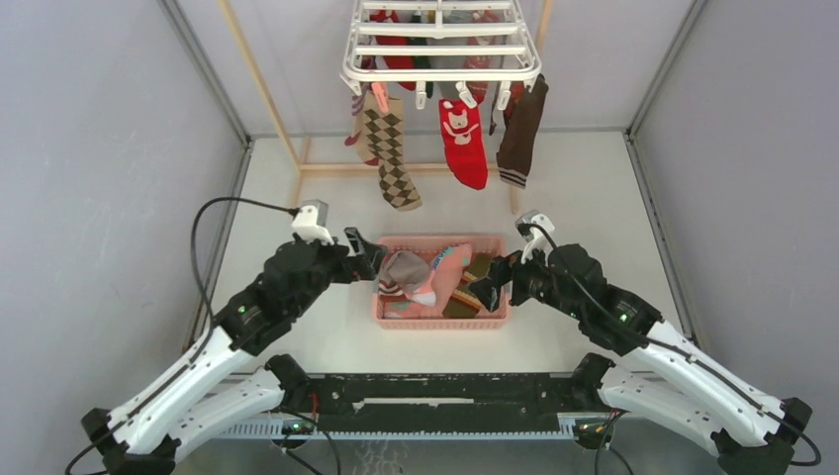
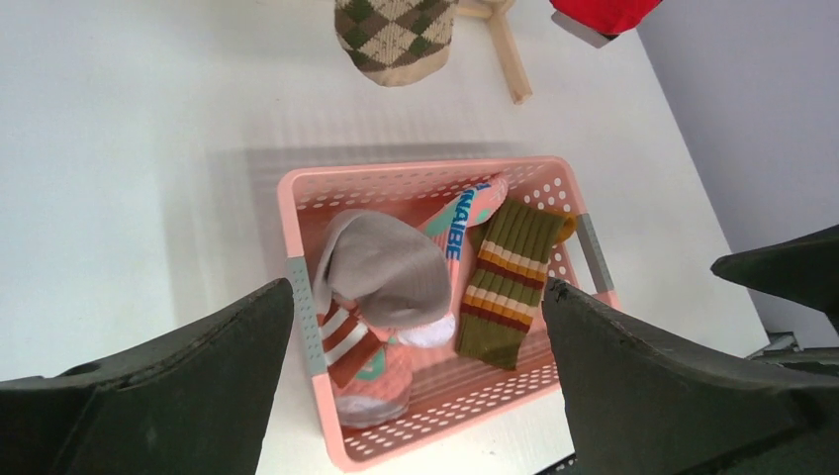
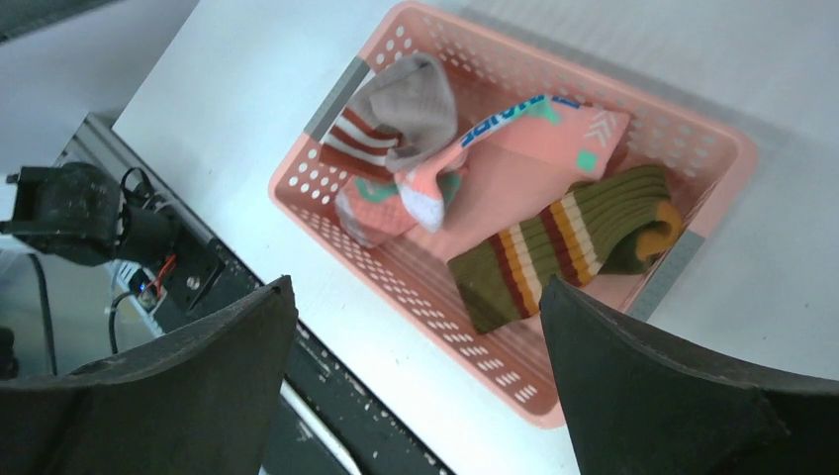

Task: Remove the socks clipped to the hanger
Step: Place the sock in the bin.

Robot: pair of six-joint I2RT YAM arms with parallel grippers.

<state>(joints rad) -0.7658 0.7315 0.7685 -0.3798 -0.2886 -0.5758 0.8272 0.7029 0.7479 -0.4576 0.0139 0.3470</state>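
Observation:
The white hanger (image 1: 442,47) hangs at the top centre with socks clipped under it: a brown argyle sock (image 1: 389,150), a red sock with a white figure (image 1: 463,141), a dark brown sock (image 1: 520,131) and more red ones behind. The argyle toe (image 2: 394,38) and a red toe (image 2: 604,12) show in the left wrist view. My left gripper (image 1: 368,255) is open and empty at the pink basket's left end. My right gripper (image 1: 491,280) is open and empty at its right end. Both are well below the hanging socks.
The pink slatted basket (image 1: 440,318) lies between the grippers and holds a grey sock (image 2: 381,265), a pink sock (image 3: 534,158) and an olive striped sock (image 3: 564,242). A light wooden pole rack (image 1: 297,158) stands behind it. Grey walls close both sides.

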